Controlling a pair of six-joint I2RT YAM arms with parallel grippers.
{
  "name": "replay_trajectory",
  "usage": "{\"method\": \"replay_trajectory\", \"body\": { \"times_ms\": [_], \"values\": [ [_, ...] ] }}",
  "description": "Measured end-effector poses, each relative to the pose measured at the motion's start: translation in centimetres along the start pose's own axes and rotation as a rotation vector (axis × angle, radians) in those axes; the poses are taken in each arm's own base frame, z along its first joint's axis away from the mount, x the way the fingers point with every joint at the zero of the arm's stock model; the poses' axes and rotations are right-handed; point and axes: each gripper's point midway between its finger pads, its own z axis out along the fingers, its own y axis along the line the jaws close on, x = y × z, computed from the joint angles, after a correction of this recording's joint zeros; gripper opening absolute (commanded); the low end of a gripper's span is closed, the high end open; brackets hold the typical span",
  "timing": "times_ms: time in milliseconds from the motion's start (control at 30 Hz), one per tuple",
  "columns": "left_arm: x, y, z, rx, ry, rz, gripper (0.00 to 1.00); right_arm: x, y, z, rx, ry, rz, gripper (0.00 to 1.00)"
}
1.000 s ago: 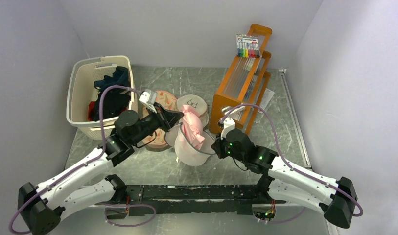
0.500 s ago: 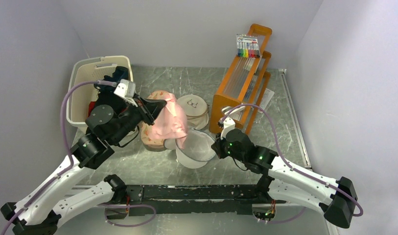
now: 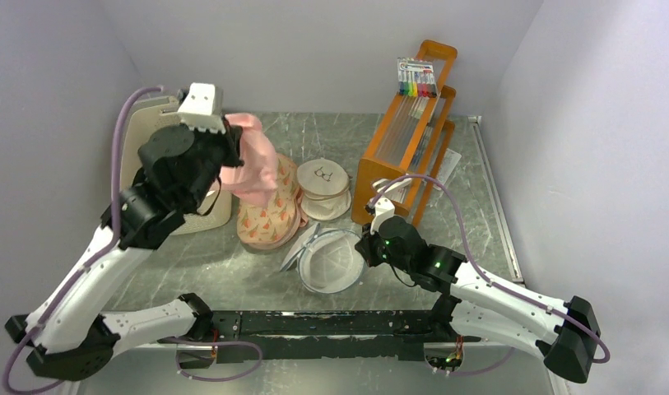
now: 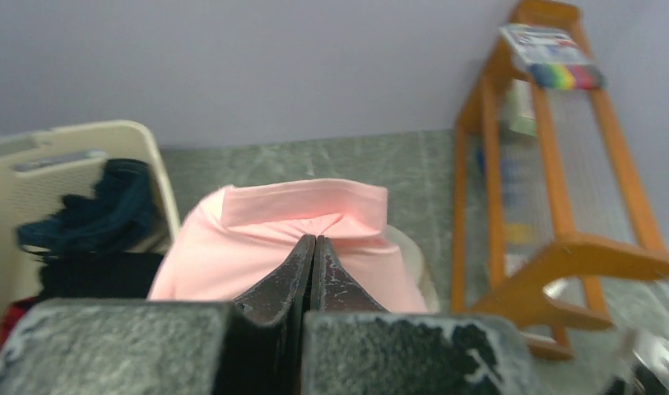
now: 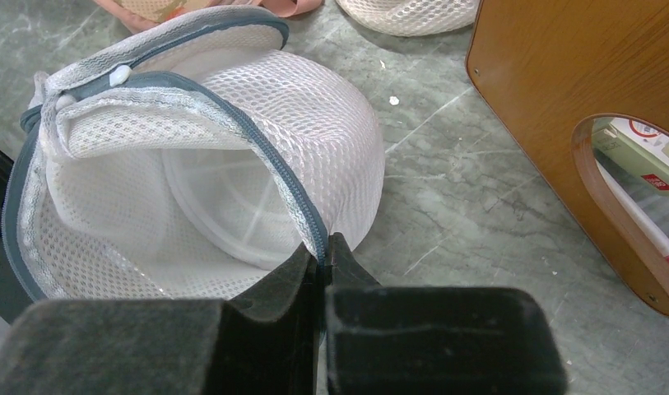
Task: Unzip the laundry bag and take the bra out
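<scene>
The white mesh laundry bag (image 3: 331,262) lies open on the table near the front centre, its grey zipper rim unzipped and its inside showing in the right wrist view (image 5: 232,189). My right gripper (image 3: 368,245) is shut on the bag's zipper rim (image 5: 314,234) at its right edge. My left gripper (image 3: 232,152) is raised high at the back left, shut on the pink bra (image 3: 255,169), which hangs from it above the peach bag. The bra also shows in the left wrist view (image 4: 290,247) just past the closed fingertips (image 4: 313,243).
A cream laundry basket (image 3: 141,144) with dark clothes stands at the back left, partly behind my left arm. A peach patterned bag (image 3: 269,218) and a beige bag with a glasses print (image 3: 324,185) lie behind the mesh bag. An orange wooden rack (image 3: 409,140) stands at the right.
My left gripper has lifted the pink bra out of the mesh bag and carried it up and to the back left. The mesh bag still keeps its round shape. The right arm has not moved.
</scene>
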Motion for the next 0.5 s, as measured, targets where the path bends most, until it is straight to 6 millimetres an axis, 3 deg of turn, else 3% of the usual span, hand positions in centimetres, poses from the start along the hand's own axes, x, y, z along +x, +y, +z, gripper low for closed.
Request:
{"method": "replay_trajectory", "body": {
  "times_ms": [100, 333, 500],
  "values": [
    [-2.1, 0.8, 1.7, -0.101, -0.016, 0.068, 0.07, 0.0, 0.0, 0.0, 0.000, 0.000, 0.000, 0.00],
    [-4.0, 4.2, 3.9, -0.318, -0.059, 0.212, 0.07, 0.3, -0.1, 0.2, 0.005, 0.012, -0.002, 0.00],
    [-5.8, 9.9, 4.8, -0.512, -0.114, 0.230, 0.07, 0.3, -0.1, 0.2, 0.005, 0.012, -0.002, 0.00]
  ]
}}
